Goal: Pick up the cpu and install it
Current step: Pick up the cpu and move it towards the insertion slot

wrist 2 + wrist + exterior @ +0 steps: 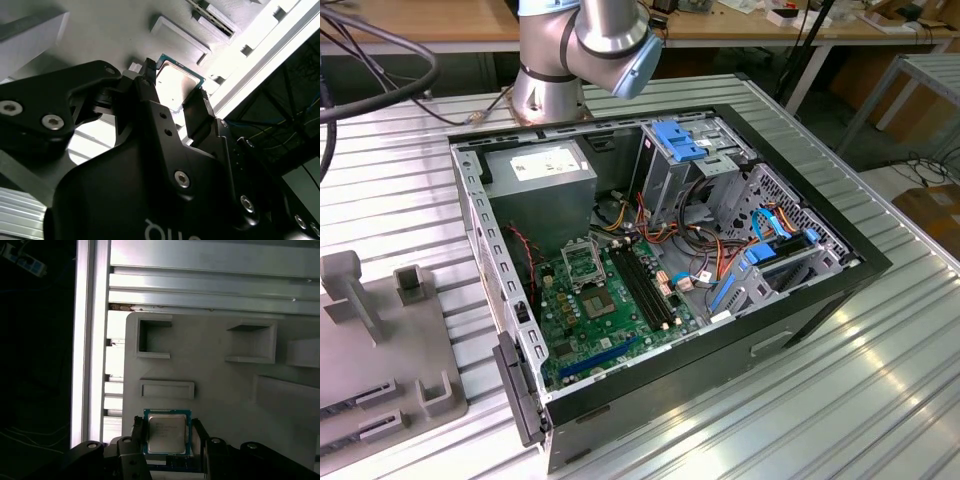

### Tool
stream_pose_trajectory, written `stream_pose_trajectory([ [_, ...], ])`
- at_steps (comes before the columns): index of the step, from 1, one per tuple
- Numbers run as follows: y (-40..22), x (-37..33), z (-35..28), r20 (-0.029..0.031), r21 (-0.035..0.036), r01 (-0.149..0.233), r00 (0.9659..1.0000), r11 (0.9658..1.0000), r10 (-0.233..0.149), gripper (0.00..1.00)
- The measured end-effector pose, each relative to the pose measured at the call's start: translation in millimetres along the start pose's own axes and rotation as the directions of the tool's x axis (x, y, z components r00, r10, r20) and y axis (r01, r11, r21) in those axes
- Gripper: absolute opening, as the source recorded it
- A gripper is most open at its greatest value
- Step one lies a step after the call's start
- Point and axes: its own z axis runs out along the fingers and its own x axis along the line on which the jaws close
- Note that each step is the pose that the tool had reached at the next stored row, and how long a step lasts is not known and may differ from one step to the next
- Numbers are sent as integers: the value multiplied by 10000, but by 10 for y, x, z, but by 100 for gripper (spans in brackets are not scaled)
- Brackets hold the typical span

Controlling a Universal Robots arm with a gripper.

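The cpu [166,432] lies flat-faced between the fingers [198,437] of the gripper [176,84], its pale lid up and a thin green rim showing in both wrist views; the fingers sit hard against two opposite edges, so I judge the gripper closed on the chip, though I cannot tell whether it has left the tray [215,390] beneath it; that grey tray, with its raised pockets and ribs, rests on the slatted table [840,400] at the exterior view's left, well apart from the socket [582,266]; the socket sits on the green board [620,325] inside the open case [860,262], between the power-supply box and the long dark memory slots; the arm [585,40] rises from its base just behind the case. The step in hand, by my reading, is the pick-up, at or just past the grasp; nothing of the install is done. What follows calls for a level chip held without slipping, its corners matched to the socket, and a gentle drop with no side force; the socket's state is too small to read.
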Motion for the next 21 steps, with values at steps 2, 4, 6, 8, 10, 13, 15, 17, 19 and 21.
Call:
stream_pose_trajectory([
  [2, 0, 1, -22, -3, 1, 0, 10000, 10000, 0, 47],
  [4, 0, 1, -35, -1, 0, 0, 10000, 10000, 0, 47],
  [6, 0, 1, -42, 0, 0, 0, 10000, 10000, 0, 47],
  [8, 0, 1, -49, -1, 0, 0, 10000, 10000, 0, 47],
  [10, 0, 2, -62, -3, 1, 0, 10000, 10000, 0, 47],
  [13, 0, 3, -86, -2, 1, 0, 10000, 10000, 0, 47],
  [15, 0, 3, -107, -2, 1, 0, 10000, 10000, 0, 47],
  [17, 0, 4, -126, -2, 1, -1, 10000, 10000, 1, 47],
  [19, -1, 4, -148, -2, 1, -1, 10000, 10000, 1, 47],
  [21, -1, 5, -168, -2, 0, 0, 10000, 10000, 0, 47],
])
